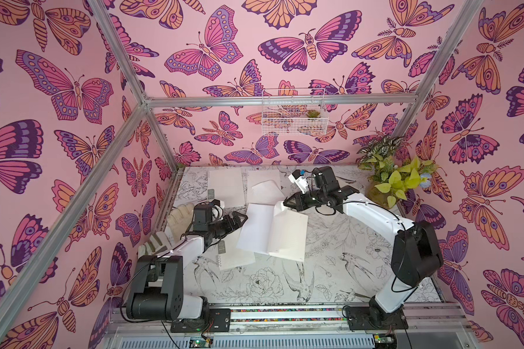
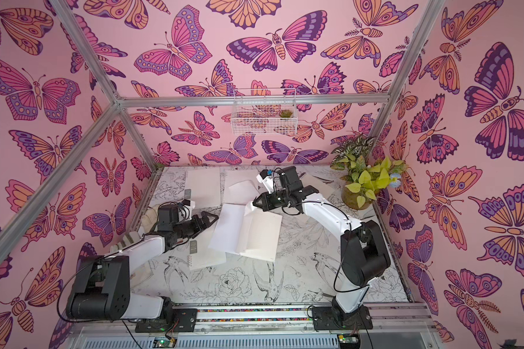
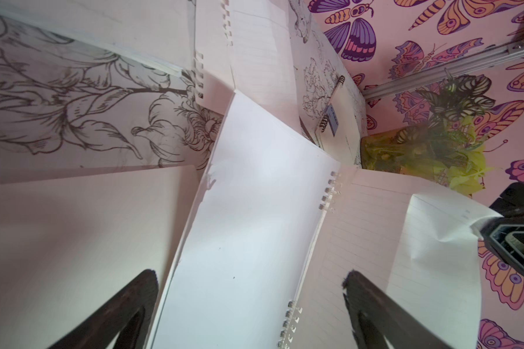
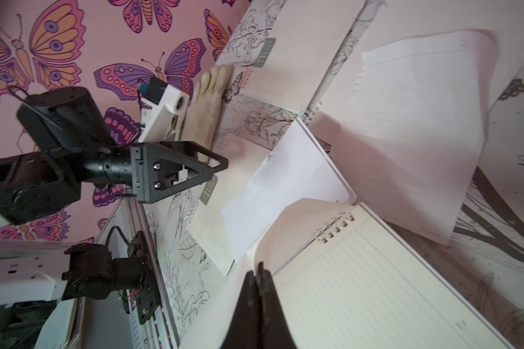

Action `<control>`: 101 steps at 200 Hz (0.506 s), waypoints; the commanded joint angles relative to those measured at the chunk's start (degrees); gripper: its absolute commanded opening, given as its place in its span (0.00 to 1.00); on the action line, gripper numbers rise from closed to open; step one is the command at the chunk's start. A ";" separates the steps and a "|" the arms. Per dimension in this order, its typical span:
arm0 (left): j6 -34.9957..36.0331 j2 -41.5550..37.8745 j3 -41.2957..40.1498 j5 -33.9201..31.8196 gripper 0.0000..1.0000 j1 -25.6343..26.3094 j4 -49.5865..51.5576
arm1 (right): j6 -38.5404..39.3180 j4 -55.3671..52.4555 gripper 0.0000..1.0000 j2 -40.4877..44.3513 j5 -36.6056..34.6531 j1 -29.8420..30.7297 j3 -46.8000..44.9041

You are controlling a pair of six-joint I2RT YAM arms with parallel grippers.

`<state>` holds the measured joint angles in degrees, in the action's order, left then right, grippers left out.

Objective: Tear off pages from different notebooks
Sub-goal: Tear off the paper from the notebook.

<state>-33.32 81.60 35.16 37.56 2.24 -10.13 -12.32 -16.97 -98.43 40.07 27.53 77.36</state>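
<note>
Basket (image 1: pixel 273 127) holds a succulent (image 1: pixel 312 114) (small); right gripper (image 1: pixel 286 204) pinches a page (image 3: pixel 436 229), left gripper (image 1: pixel 239 220) gapes empty.

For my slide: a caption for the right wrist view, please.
Right tool shut on a lined page of the open notebook; left tool open.

top views bright and even, edges bent; wrist views softer, dim shadow on notebook (image 3: pixel 73 241) lower left.
</note>
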 commanded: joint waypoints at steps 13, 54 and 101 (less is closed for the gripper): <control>5.51 3.13 4.57 5.51 0.99 -0.75 1.07 | 6.70 -1.57 0.00 2.65 9.53 1.15 0.41; 11.05 10.49 11.60 9.97 0.98 -2.27 5.82 | 9.74 -1.16 0.00 5.16 12.58 1.83 -1.69; 11.83 20.44 17.16 19.29 0.95 -3.54 5.68 | 11.08 0.01 0.00 6.12 14.51 1.83 -3.06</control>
<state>-23.64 98.94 50.30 49.63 -1.13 -5.98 -3.33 -17.78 -93.27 51.66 29.10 75.26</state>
